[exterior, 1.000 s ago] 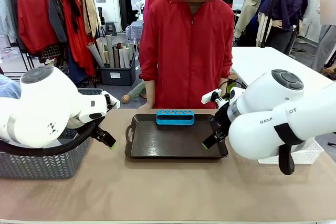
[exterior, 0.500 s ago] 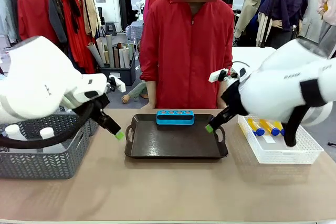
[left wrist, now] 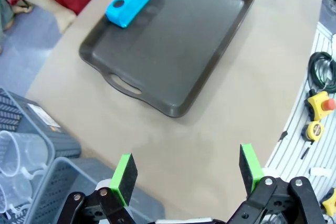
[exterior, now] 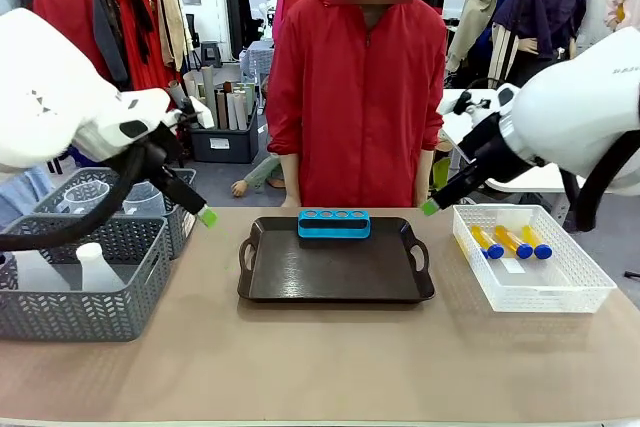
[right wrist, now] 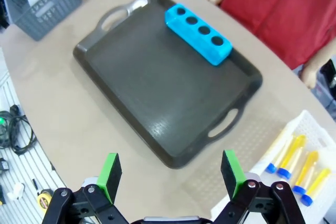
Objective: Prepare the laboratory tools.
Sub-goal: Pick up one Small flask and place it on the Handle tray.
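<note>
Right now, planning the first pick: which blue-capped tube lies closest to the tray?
The blue-capped tube at the row's end facing the tray, in the white bin; the other three lie beyond it.

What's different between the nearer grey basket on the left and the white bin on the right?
The nearer grey basket is dark and deep; the white bin is pale and shallow. The grey basket holds two white bottles; the white bin holds four blue-capped tubes lying flat. Both have openwork walls and flank the dark tray.
</note>
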Tool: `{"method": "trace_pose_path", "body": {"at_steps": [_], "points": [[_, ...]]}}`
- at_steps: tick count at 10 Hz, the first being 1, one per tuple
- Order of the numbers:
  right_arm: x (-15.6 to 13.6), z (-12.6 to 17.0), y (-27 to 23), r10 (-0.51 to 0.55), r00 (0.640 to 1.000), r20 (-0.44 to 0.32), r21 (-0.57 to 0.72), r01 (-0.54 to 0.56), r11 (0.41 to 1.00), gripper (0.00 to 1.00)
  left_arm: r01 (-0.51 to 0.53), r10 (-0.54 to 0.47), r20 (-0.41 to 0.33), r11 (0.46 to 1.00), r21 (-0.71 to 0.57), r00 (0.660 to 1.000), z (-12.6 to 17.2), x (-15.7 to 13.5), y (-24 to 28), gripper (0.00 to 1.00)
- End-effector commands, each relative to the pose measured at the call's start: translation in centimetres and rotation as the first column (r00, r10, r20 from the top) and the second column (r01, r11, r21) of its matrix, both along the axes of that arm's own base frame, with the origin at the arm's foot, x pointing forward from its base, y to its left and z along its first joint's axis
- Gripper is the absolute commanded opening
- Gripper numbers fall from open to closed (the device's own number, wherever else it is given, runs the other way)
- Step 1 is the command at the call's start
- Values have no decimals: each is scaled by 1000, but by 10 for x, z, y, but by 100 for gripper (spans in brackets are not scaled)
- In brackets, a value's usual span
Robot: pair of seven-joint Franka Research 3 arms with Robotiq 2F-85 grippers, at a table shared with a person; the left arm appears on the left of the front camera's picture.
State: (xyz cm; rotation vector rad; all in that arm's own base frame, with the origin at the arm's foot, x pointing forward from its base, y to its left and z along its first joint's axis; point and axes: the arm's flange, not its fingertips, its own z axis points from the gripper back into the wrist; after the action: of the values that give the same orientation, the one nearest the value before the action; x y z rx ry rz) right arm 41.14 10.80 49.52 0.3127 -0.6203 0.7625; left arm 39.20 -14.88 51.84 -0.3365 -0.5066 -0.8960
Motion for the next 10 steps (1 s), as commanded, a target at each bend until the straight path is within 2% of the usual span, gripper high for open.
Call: {"method": "trace_pose_path", "body": {"at_steps": [1, 3, 4, 5, 8, 10], "points": [[9, 2, -20, 25, 999, 22, 33, -25, 999, 100, 9, -9, 38, 1000, -4, 999, 10, 4, 4, 100], [12, 1, -27, -4, 1000, 25, 31, 3, 1000, 100, -32, 31, 83, 999, 15, 996, 13, 6, 2, 100], [9, -2, -16, -21, 999, 46, -22, 22, 1000, 100, -12, 12, 36, 1000, -1, 999, 16, 4, 4, 100], [6, 5, -26, -24, 999, 21, 14, 24, 1000, 100, -12, 12, 36, 1000, -1, 999, 16, 4, 4, 100], [7, 2, -24, -27, 999, 21, -5, 27, 1000, 100, -16, 16, 45, 1000, 9, 999, 16, 5, 2, 100], [11, 23, -15, 95, 995, 21, 61, -96, 993, 100, 73, -73, 32, 997, -7, 997, 30, 10, 3, 100]]}}
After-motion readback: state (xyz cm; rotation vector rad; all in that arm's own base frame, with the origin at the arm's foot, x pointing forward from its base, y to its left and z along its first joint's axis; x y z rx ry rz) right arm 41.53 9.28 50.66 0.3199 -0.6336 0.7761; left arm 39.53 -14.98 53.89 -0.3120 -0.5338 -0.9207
